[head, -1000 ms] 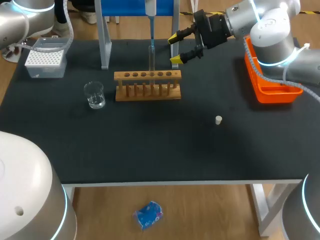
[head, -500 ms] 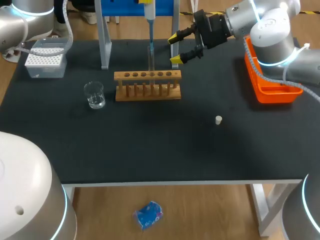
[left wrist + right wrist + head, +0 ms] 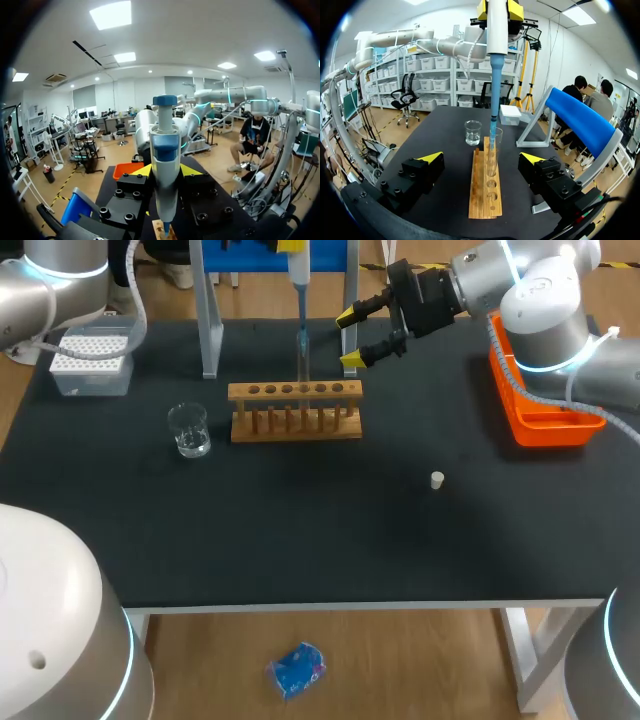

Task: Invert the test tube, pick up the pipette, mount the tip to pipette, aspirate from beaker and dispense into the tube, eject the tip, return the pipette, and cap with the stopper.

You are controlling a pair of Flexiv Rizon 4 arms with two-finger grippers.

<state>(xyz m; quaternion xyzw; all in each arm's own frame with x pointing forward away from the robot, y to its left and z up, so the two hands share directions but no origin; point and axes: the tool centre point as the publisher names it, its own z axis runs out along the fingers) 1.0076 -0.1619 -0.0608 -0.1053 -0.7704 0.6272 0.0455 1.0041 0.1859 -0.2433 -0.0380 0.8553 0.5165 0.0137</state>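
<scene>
Head view: left gripper [image 3: 292,246] clamps the pipette [image 3: 300,280] at upper centre, its tip inside the test tube [image 3: 303,355] in the rack [image 3: 295,405]; dispensing seems under way. Right gripper [image 3: 353,337], fingers apart, sits just right of it. Tip ejection, pipette return and the stopper [image 3: 437,480], lying centre-right, remain.

- Test tube [image 3: 303,358]: clear glass, upright with its mouth up, in a hole just right of the middle of the wooden rack [image 3: 295,412].
- Pipette [image 3: 298,264]: white and blue, upright straight above the rack, clamped between the fingers [image 3: 142,170] of the left gripper [image 3: 165,171].
- Tip [image 3: 302,316]: long, blue, fitted on the pipette, its end down inside the test tube.
- Beaker [image 3: 189,430]: clear, upright, a little clear liquid inside, just beyond the rack's left end.
- Stopper [image 3: 437,480]: small, white, on the worktop [image 3: 300,535], well apart from the rack, to its front right.
- Tip box [image 3: 92,360]: clear with a white grid, far left of the rack.
</scene>
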